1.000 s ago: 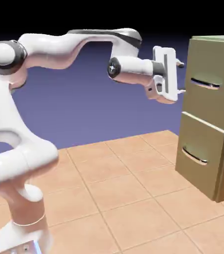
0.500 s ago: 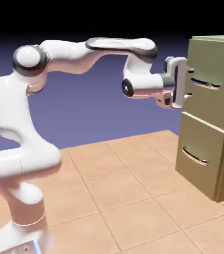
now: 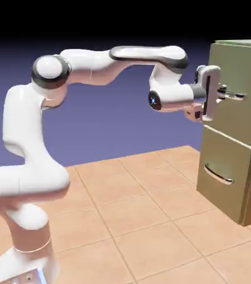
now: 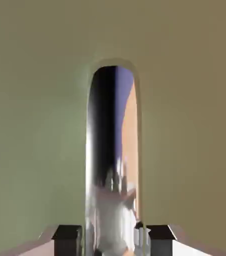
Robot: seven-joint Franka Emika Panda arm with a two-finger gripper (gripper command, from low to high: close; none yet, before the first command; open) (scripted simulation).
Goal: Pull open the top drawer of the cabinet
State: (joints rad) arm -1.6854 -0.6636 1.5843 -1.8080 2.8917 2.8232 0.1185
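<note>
Closer to the cabinet [image 3: 236, 133] now, the gripper [image 3: 220, 95] has come from ten toward nine o'clock of its front and clamped on the top drawer's handle [image 4: 112, 150]. That top drawer [image 3: 241, 72] sits at two o'clock, shut; the hand hides the handle's near end.

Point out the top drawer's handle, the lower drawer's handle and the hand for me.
Top handle [image 4: 110, 150]: hand view, middle of its bar.
Lower handle [image 3: 218, 175]: exterior view, middle of its bar.
Hand [image 3: 221, 94]: exterior view, between its fingertips.
</note>
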